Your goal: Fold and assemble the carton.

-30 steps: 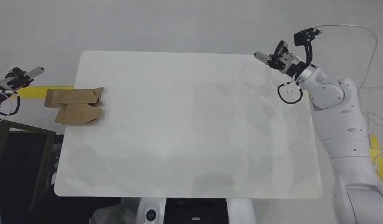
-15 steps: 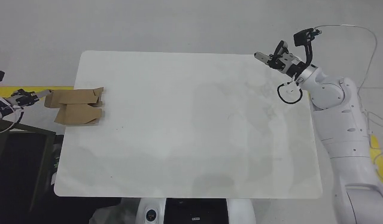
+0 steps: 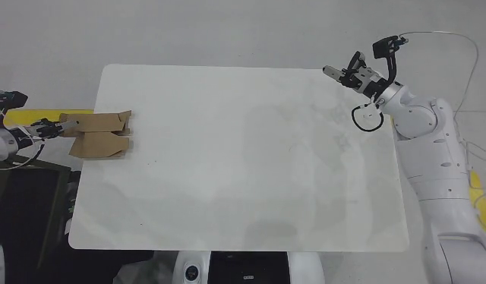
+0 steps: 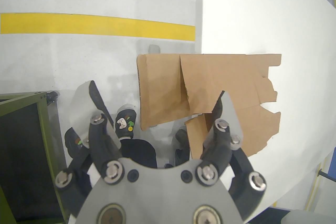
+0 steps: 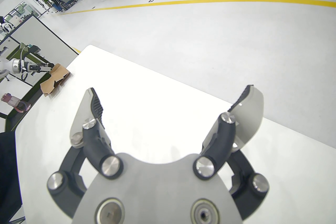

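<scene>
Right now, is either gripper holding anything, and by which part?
Nothing is held. The left gripper is open at the carton's overhanging end; the right gripper is open and empty.

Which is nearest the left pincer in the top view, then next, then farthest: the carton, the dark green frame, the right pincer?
1. The carton: flat at the table's left edge, right at the left pincer's tips.
2. The dark green frame: off the table's left side, towards the robot.
3. The right pincer: over the table's far right corner.
</scene>
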